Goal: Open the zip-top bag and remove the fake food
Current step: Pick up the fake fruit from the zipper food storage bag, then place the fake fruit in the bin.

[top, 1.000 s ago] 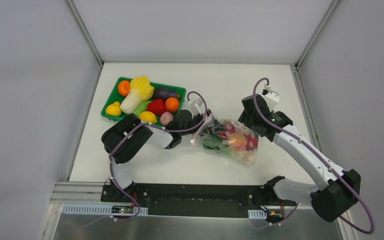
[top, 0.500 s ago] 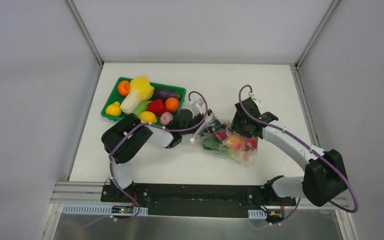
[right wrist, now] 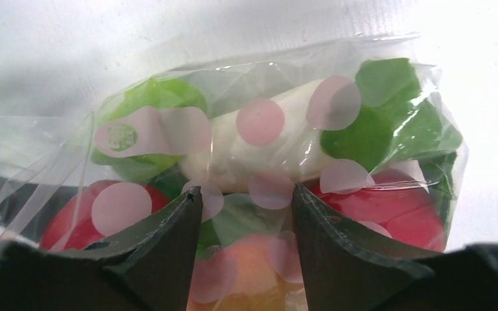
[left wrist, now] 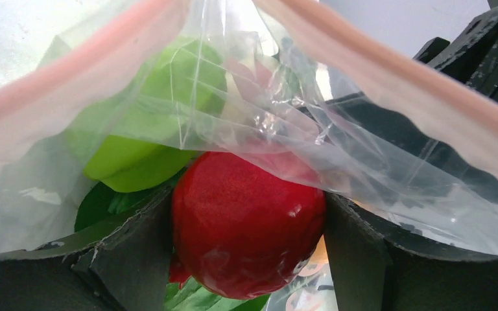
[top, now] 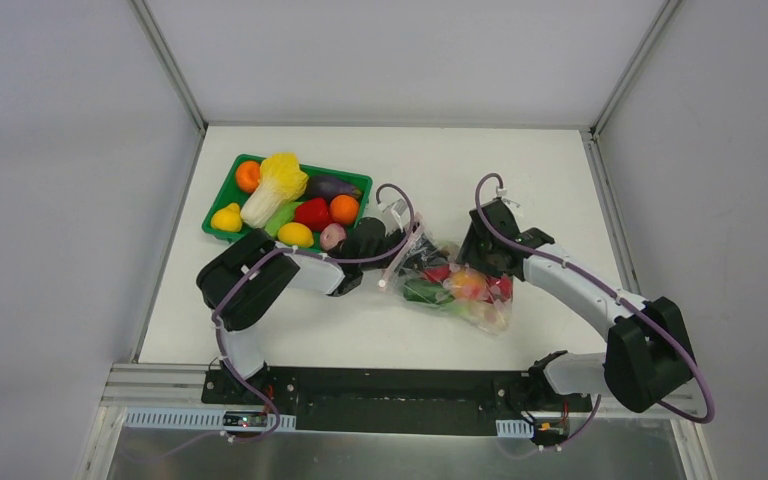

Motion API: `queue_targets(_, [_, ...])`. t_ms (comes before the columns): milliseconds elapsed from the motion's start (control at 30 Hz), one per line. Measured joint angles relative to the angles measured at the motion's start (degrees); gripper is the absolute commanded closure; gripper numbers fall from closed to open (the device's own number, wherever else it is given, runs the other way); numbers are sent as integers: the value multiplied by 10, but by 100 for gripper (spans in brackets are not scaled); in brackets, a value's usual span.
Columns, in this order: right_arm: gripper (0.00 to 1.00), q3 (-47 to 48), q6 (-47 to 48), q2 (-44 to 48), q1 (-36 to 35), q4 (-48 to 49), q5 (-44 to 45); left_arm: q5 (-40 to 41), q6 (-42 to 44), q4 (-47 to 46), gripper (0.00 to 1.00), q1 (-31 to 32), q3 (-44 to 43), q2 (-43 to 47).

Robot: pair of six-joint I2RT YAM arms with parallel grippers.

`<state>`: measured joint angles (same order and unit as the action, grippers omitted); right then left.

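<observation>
1. Spanning the work area, the flat white surface point(top: 520, 170) carries every item listed below.
2. Two black-and-white jointed arms reach inward from the near edge. The left arm point(top: 260, 280) extends to the bag's left end, and the right arm point(top: 580, 290) extends to the bag's far side.
3. The rectangular green plastic tray point(top: 358, 181) sits at the far left of the surface. It holds a yellow-white napa cabbage point(top: 277, 185), a purple eggplant point(top: 328, 186), a red pepper point(top: 312, 213), two oranges and some yellow fruit.
4. The clear, soft zip-top bag point(top: 480, 305), printed with pink dots, lies near the centre of the surface, between the two tools and near the tray's right end. Its pink zip strip point(left wrist: 389, 78) is parted, so the left wrist view looks in through the mouth.
5. The left tool point(top: 405, 260) is at the bag's mouth. Its two dark fingers point(left wrist: 130, 259) lie against opposite sides of the glossy red plastic apple point(left wrist: 246, 240), gripping it.
6. The right tool point(top: 472, 262) rests against the bag from outside. Its fingers stand apart, with dotted film bulging between them and no pinch visible.
7. The fake food point(top: 460, 285) lies inside the bag. It includes a white oblong radish point(right wrist: 266, 149), dark green leaves point(right wrist: 376, 123), a pale green fruit point(left wrist: 149, 129) and an orange-pink peach point(right wrist: 246, 259).
</observation>
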<state>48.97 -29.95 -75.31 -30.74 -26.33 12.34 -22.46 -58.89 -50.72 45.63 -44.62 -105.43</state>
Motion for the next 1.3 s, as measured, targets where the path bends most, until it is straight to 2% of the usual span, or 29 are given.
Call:
queue_targets(100, [43, -5, -3, 0, 0, 2, 12, 3, 11, 39, 60, -4, 6, 28])
queue_targets(200, [43, -14, -8, 3, 0, 4, 24, 9, 29, 89, 62, -8, 9, 64])
queue_targets(567, [42, -40, -11, 24, 2, 9, 54, 76, 135, 366, 62, -11, 7, 219])
queue_targets(867, [41, -47, -10, 29, 6, 13, 63, 122, 208, 571, 62, -24, -34, 313])
queue_targets(1133, [34, -46, 0, 60, 9, 7, 65, 197, 283, 737, 60, -131, -110, 366])
queue_targets(1300, [27, -36, 9, 101, 10, -6, 71, 228, 328, 788, 59, -215, -156, 356])
